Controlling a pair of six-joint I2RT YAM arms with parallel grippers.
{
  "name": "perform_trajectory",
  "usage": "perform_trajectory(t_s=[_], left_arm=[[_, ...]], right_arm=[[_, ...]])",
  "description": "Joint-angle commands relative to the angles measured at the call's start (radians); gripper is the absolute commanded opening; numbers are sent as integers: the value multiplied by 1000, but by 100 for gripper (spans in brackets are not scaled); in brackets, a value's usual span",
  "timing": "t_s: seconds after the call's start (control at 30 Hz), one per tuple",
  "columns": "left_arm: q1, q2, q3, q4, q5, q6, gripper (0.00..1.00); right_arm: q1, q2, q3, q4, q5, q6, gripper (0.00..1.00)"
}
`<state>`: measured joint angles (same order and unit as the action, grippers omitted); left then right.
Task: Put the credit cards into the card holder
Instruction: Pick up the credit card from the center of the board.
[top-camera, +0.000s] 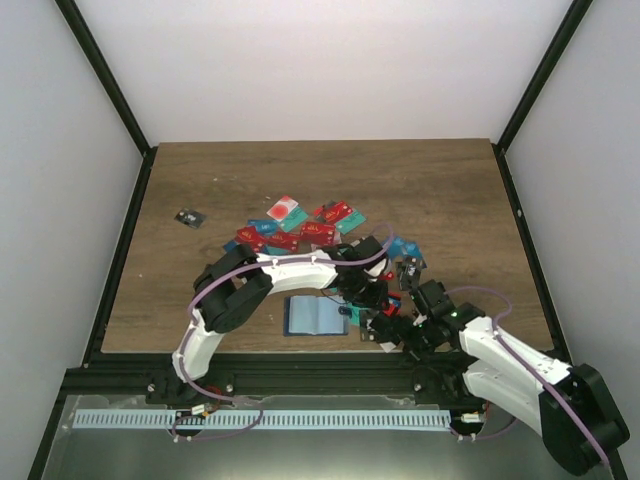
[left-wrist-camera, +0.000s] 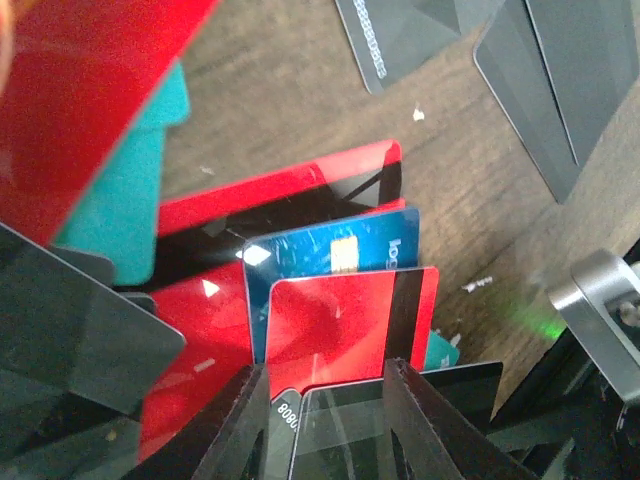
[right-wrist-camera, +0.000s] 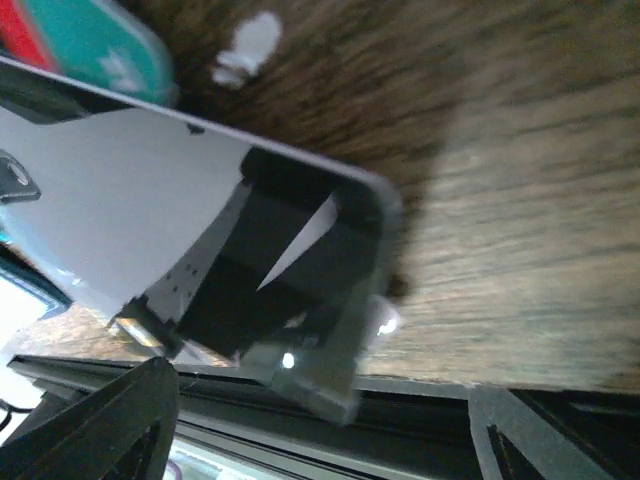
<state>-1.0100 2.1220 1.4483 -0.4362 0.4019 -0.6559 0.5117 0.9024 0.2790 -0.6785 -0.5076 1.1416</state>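
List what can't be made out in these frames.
Left wrist: whether the left tool grips the dark card between its fingers; the bottom edge cuts it off.
Right wrist: print on the pale card; blurred.
Top view: slots of the card holder, too small; tip of the right tool, lost among dark arm parts.

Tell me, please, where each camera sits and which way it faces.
Top external: above and behind, facing down on the table, credit cards, card holder; left arm and right arm show.
Left wrist: left arm, facing down at a red striped card; left gripper fingers show.
Right wrist: right arm, facing a pale card at the table edge; right gripper fingers show.
Both wrists share: cards on wood.
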Motion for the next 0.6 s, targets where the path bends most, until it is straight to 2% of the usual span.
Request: perform_trajectory(t_s=[0.0,0.2,0.57], left_arm=[[-32,4,-95,-10,-35,-36,34],[-46,-11,-115,-2,-40,-67,34],[-50,-34,-135,11,-37,-81,34]], right_arm=[[2,-3,-65,98,-30,49,78],[1,-11,-50,96,0,40,63],[1,-39,-39,117,3,37,27]])
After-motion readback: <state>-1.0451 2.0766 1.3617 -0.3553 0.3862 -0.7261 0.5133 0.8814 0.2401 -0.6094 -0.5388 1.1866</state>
